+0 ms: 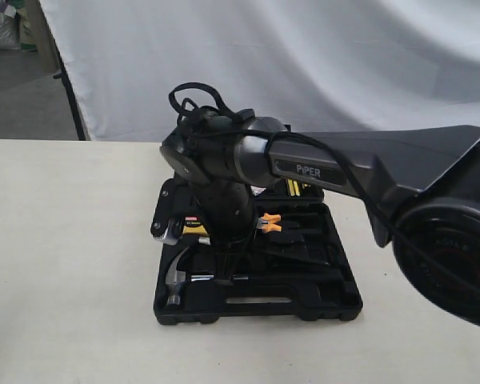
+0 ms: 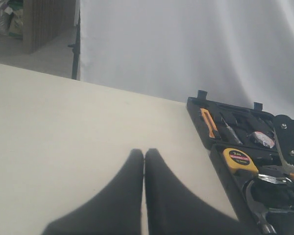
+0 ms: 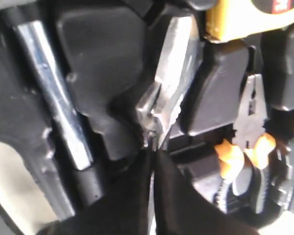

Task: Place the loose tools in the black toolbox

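The black toolbox [image 1: 304,308] lies open on the table. A steel claw hammer [image 1: 176,276] rests in a recess at its near left; its shaft [image 3: 54,93] shows in the right wrist view. My right gripper [image 3: 152,147] is down inside the case, shut on the near end of the silver adjustable wrench [image 3: 174,73], which stretches away toward the yellow tape measure [image 3: 245,19]. My left gripper [image 2: 144,154] is shut and holds nothing, hovering over bare table beside the toolbox [image 2: 220,161]. What looks like a tape roll is in view.
Orange-handled pliers [image 3: 250,147] sit in their recess next to the wrench. The right arm [image 1: 320,172] reaches across the case from the right and hides much of it. A white backdrop hangs behind the table edge [image 2: 112,88].
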